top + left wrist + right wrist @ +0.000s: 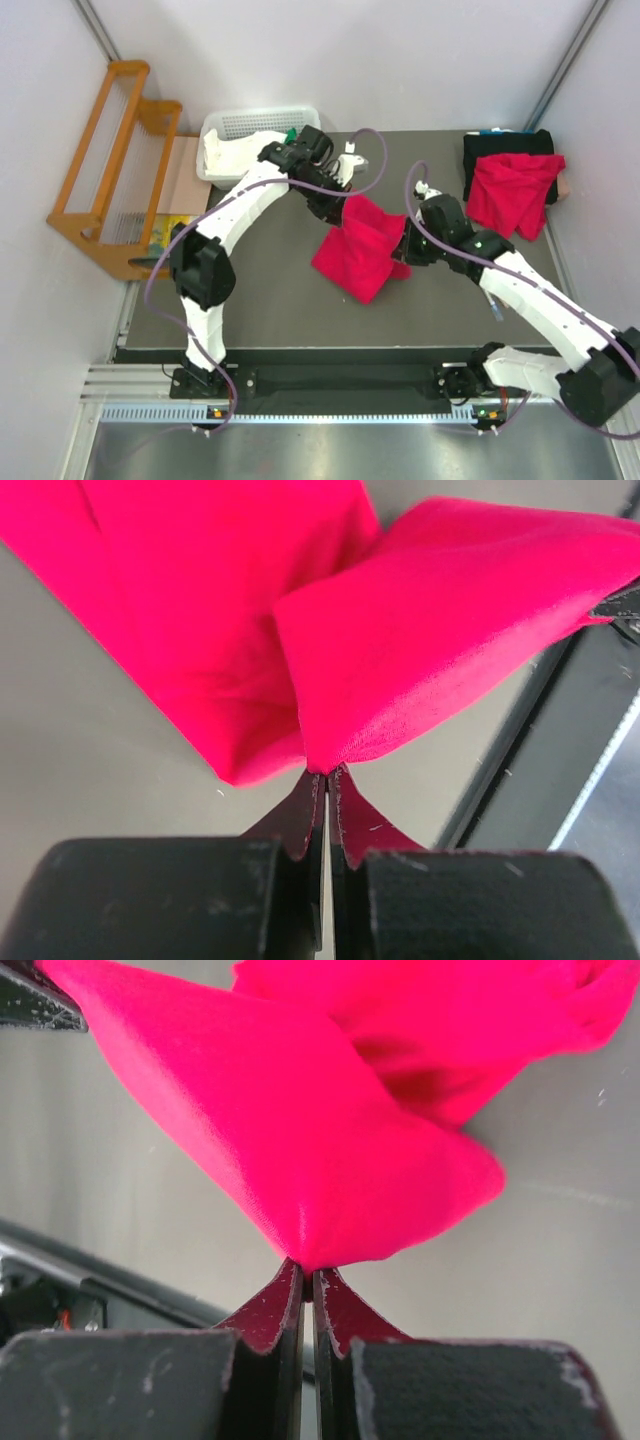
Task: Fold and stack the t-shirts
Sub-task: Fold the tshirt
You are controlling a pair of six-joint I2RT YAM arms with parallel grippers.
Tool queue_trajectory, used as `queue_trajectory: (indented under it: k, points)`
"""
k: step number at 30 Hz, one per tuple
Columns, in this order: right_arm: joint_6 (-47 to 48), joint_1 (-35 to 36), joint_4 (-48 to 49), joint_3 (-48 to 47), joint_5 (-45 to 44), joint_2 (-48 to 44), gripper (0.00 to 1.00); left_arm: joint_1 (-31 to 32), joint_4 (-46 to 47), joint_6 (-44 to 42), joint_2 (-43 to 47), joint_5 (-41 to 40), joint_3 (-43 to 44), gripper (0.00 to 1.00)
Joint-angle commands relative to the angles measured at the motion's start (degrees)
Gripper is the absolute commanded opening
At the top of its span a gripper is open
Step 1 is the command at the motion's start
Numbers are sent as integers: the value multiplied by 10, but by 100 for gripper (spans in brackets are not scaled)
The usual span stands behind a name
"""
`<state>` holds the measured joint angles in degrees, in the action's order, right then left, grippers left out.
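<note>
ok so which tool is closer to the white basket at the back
Left. The left tool, shut on the held t-shirt, sits near the white basket's right end; the right tool grips the shirt's opposite corner, further away.

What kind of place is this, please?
Probably a laboratory robot cell: left arm and right arm bolted to a dark table, plain white walls close around, red t-shirt held between them.

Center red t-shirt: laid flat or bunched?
Bunched, not flat: the red t-shirt drapes in loose folds, pinched by the left end effector and the right end effector.
</note>
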<state>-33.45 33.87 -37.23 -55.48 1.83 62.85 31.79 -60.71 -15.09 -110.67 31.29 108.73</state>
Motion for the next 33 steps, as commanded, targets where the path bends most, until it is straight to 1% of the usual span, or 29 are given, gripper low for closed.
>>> queue_trajectory:
  k: [1, 3, 8, 15, 19, 23, 25, 26, 27, 29, 31, 32, 33]
  points:
    - [34, -54, 80, 8, 38, 54, 0, -3, 24, 9, -44, -15, 77, 0]
    - [35, -81, 109, 13, 60, 71, 0, -4, 28, 8, -75, -27, 96, 0]
    - [41, -122, 153, 19, 87, 126, 0, -9, 37, 16, -133, -32, 154, 0]
    - [54, -182, 208, 31, 113, 200, 0, -10, 86, 30, -211, -79, 192, 0]
    - [59, -199, 237, 19, 114, 256, 0, -10, 104, 49, -263, -114, 220, 0]
    - [65, -209, 242, -14, 116, 304, 0, -12, 111, 76, -320, -139, 257, 0]
    - [68, -210, 243, -26, 107, 329, 0, -11, 116, 81, -334, -152, 271, 0]
    - [70, -210, 239, -39, 102, 336, 0, -10, 118, 85, -347, -181, 278, 0]
    - [72, -210, 239, -46, 96, 350, 0, -10, 118, 86, -353, -193, 284, 0]
    - [79, -212, 227, -68, 86, 364, 0, -11, 111, 88, -367, -210, 301, 5]
    - [85, -214, 220, -83, 73, 381, 4, -10, 109, 94, -365, -212, 301, 11]
    - [85, -217, 216, -97, 70, 387, 7, -10, 109, 101, -355, -211, 298, 23]
    - [85, -223, 210, -103, 70, 394, 12, -10, 110, 103, -348, -212, 295, 30]
